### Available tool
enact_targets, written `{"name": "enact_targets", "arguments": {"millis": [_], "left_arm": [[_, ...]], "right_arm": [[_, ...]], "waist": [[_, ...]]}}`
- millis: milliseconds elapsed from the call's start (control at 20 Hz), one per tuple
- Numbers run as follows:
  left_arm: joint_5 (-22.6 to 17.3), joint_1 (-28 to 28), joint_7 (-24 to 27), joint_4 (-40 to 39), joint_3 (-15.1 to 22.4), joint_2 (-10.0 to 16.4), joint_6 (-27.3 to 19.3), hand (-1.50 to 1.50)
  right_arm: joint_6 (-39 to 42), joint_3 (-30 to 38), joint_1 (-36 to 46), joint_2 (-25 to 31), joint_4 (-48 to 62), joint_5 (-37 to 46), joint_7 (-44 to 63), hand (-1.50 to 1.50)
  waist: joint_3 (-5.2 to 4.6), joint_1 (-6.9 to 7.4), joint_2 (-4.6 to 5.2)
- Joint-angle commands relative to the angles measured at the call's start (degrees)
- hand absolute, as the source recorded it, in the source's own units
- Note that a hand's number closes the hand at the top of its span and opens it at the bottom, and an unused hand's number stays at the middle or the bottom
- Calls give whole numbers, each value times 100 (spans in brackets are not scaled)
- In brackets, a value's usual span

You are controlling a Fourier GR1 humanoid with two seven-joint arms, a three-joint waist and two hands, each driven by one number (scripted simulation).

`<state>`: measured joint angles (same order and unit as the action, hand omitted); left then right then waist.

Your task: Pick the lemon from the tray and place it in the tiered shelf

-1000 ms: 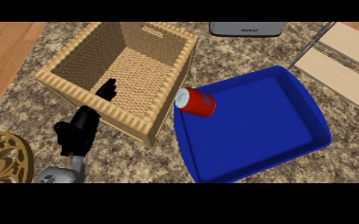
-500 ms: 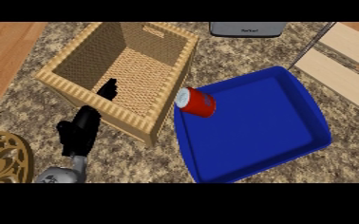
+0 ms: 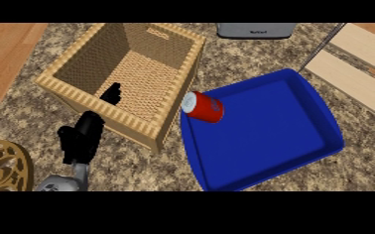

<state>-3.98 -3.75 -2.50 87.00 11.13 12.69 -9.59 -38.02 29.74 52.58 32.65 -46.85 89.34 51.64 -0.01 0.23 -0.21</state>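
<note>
Far left, a golden openwork piece (image 3: pixel 10 164) is peeking in at the counter's edge. Just beside it the left hand (image 3: pixel 82 139) is rising from the lower edge, its fingers (image 3: pixel 111 94) reaching up straight and relaxed through the near wall of the wicker basket (image 3: pixel 135 129), holding nothing. Moving right, past the basket's corner, a red can (image 3: pixel 204 107) is lying on its side at the left edge of the blue tray (image 3: pixel 278 129), apart from those fingers, with the basket's wall between them. Up top a grey appliance (image 3: pixel 254 30) is sitting, and pale wooden boards (image 3: pixel 344 77) are showing far right.
</note>
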Motion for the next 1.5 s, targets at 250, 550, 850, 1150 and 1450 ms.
{"name": "enact_targets", "arguments": {"millis": [250, 550, 850, 1150, 1450], "left_arm": [[72, -483, 317, -445, -120, 96, 315, 0], [379, -376, 313, -338, 129, -114, 81, 0], [208, -412, 130, -214, -58, 68, 194, 0], [187, -252, 6, 31, -31, 154, 204, 0], [232, -17, 5, 147, -35, 188, 75, 0]], "right_arm": [[-618, 168, -281, -288, -765, -749, -29, -150], [11, -2, 277, -169, -1016, -1187, -108, -150], [-405, 125, 111, -198, -2089, -1435, 4, -150], [110, 616, -42, 160, -3346, -1200, 511, -150], [1612, 1240, -685, -63, -4814, -1360, 1320, -150]], "waist": [[1, -58, 29], [0, -13, 26], [-1, -80, 6], [-4, -184, -34], [-1, -361, -99]]}}
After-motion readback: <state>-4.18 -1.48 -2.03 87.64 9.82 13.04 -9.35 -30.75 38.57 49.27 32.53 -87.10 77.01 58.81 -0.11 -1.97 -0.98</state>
